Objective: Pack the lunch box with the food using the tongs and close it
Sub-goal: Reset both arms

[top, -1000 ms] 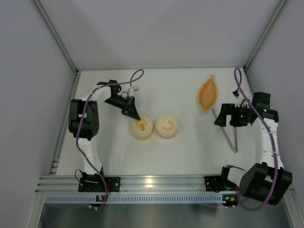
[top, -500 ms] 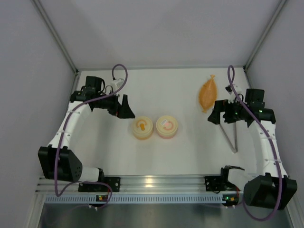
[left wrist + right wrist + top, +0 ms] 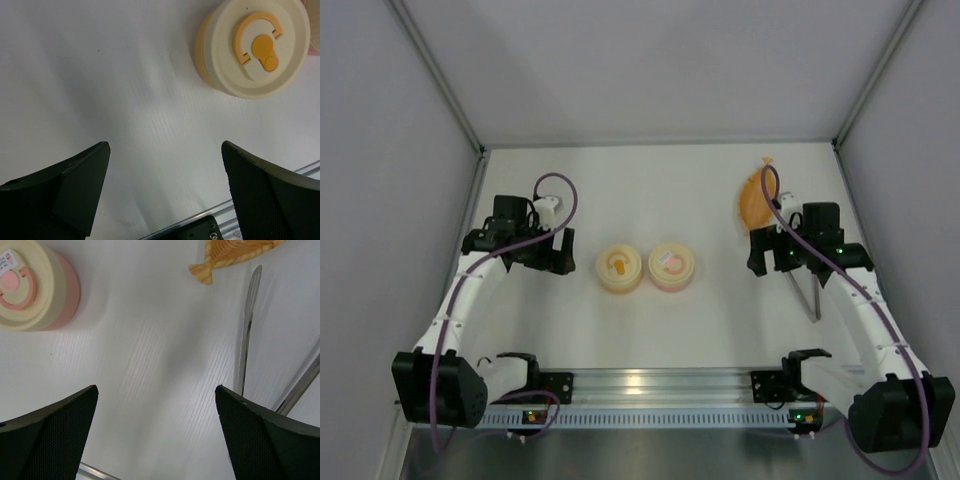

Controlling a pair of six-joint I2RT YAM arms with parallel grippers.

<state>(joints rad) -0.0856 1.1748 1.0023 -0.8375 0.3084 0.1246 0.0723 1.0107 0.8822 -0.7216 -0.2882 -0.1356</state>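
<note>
Over in the middle, the yellow lunch box [image 3: 619, 269] and pink lunch box [image 3: 671, 266] are sitting lidded, so no food is showing. Tongs [image 3: 248, 325] are lying flat near the leaf dish [image 3: 757, 195], probably parked for the right arm's reach. Left tool [image 3: 162, 155] and right tool [image 3: 155, 392] are both gaping wide, gripping nothing, arms crouching low, pointing inward.

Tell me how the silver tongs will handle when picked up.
The tongs look thin, polished metal: probably stiff but slippery. Lying flat on the table, their slim arms likely offer little grip and may pinch together if squeezed.
</note>
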